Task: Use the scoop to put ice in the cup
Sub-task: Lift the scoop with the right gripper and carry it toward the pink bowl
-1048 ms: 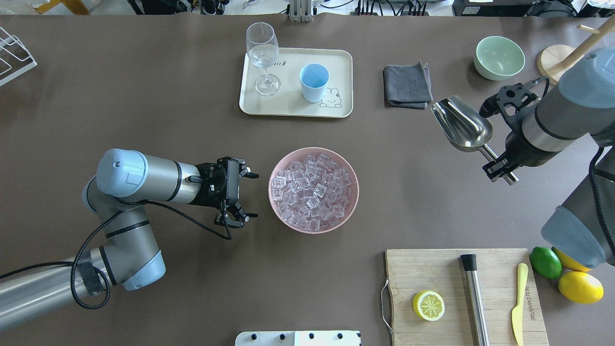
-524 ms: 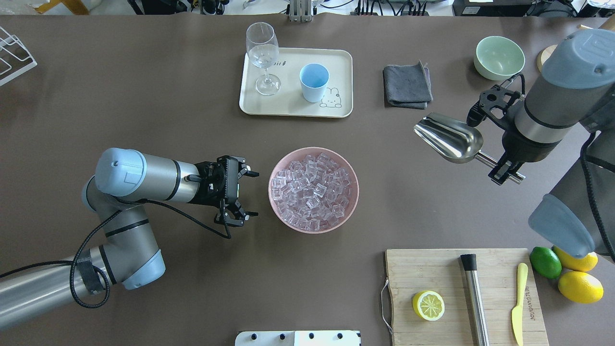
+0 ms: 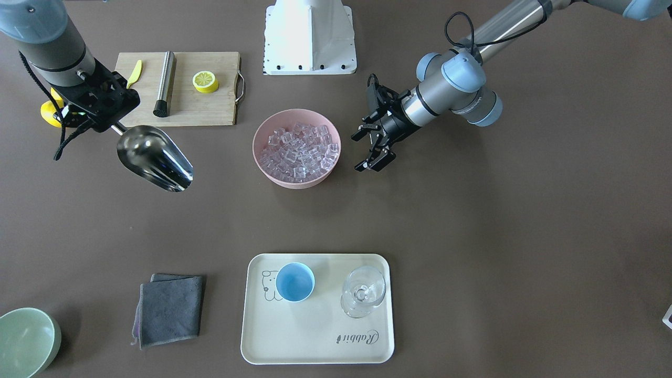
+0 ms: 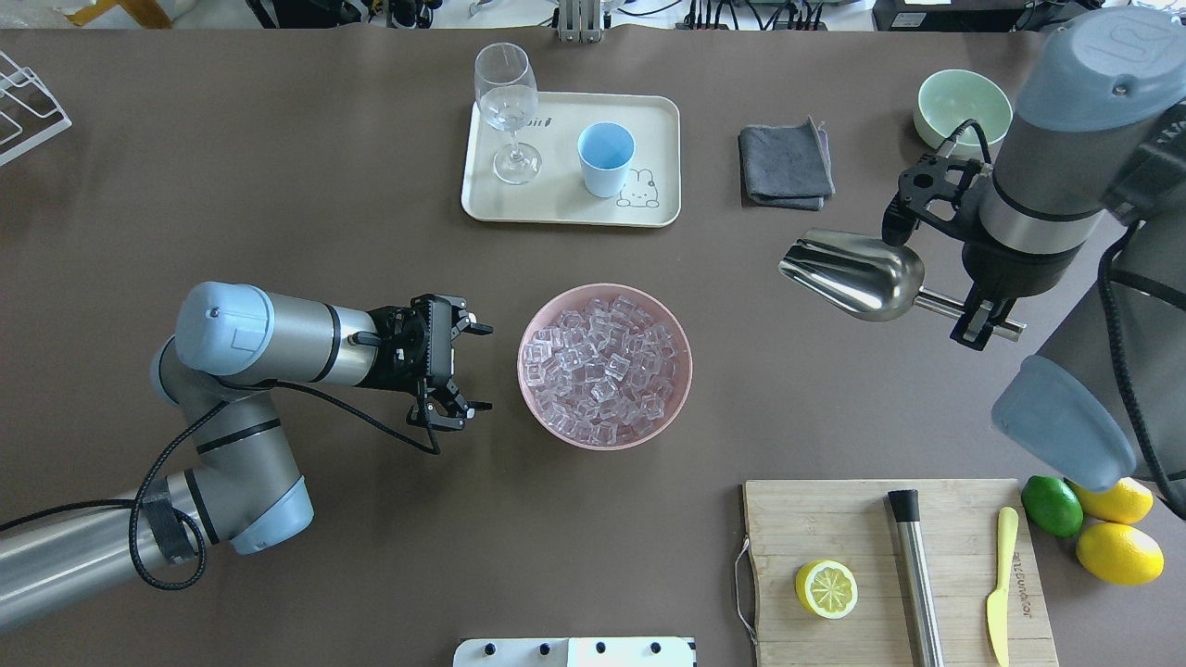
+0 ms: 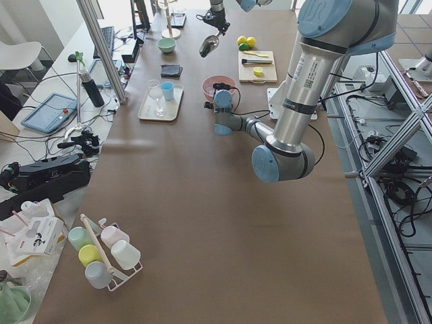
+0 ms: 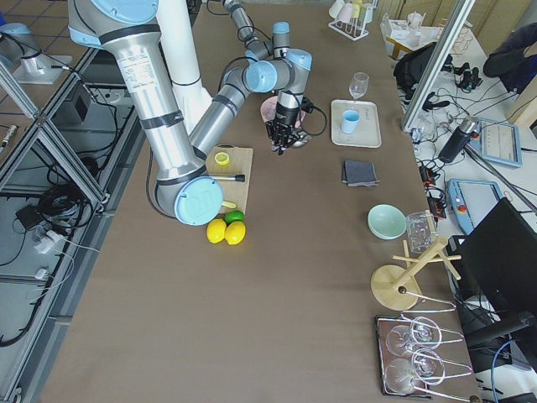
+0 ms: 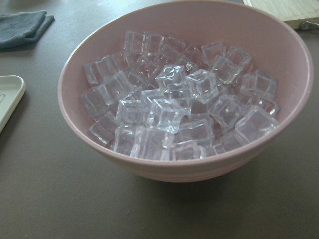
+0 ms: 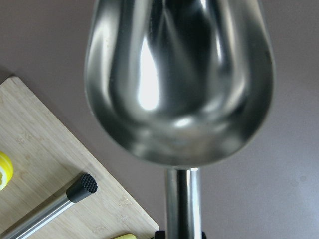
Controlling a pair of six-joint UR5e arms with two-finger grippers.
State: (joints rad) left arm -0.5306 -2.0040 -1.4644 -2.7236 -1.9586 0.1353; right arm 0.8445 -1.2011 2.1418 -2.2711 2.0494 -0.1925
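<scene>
Above the bench [image 4: 278, 185], well right of the pink bowl [image 4: 533, 320] of ice [image 4: 602, 366], the right end effector [image 4: 982, 320] grips the scoop [image 4: 852, 273] by its handle. The left end effector [image 4: 480, 368] hovers spread wide beside the bowl; the light-blue cup [image 4: 606, 157] stands on the cream tray [image 4: 556, 208].

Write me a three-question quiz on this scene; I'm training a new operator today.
1. True or false: the scoop already holds ice.
2. Which gripper holds the scoop? A) left B) right C) neither
3. Fill in: the cup stands on the ___, beside the glass.
Key: 1 false, it is empty; 2 B, the right gripper; 3 tray.
</scene>
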